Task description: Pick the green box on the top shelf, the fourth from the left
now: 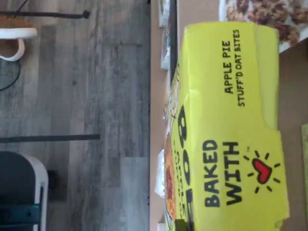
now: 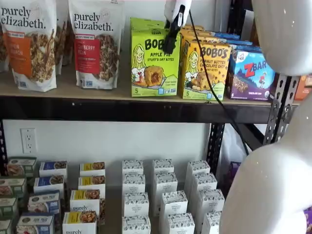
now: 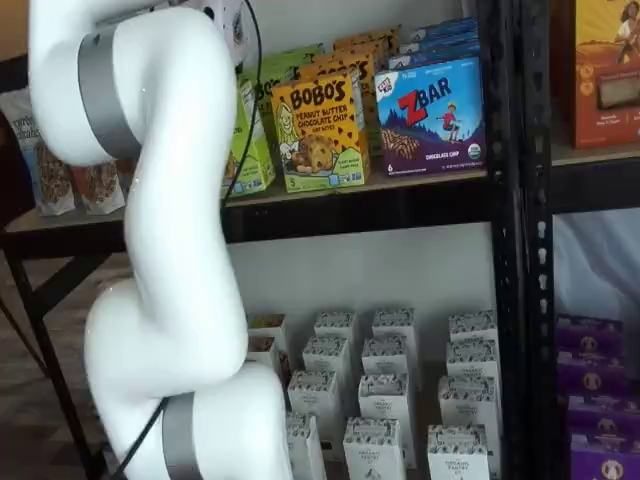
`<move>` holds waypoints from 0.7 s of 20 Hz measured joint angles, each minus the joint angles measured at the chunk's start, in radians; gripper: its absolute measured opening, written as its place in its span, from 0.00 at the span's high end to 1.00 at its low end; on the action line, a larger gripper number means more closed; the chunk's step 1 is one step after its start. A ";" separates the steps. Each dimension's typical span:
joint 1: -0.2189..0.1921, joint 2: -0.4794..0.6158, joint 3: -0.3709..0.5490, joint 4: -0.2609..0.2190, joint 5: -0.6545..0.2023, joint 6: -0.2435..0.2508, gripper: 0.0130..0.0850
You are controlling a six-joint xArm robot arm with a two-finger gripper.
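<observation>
The gripper [image 2: 170,46] is fully closed at the green box's [image 2: 153,66] top edge; a hold is unconfirmed. Lift straight, clearing the orange box [image 2: 204,70] beside it.

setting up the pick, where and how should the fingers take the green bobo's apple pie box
Grip the green box near its top, across the narrow width, coming in from the open front of the top shelf. It stands upright; the peanut butter box sits close beside it, so only the upper part offers room. The fingers hang by its upper right corner.
</observation>
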 joint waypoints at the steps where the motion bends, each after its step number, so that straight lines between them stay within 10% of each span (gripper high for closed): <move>1: 0.001 -0.005 -0.001 -0.001 0.009 0.002 0.83; 14: -0.001 -0.166 0.050 0.011 0.166 0.024 0.83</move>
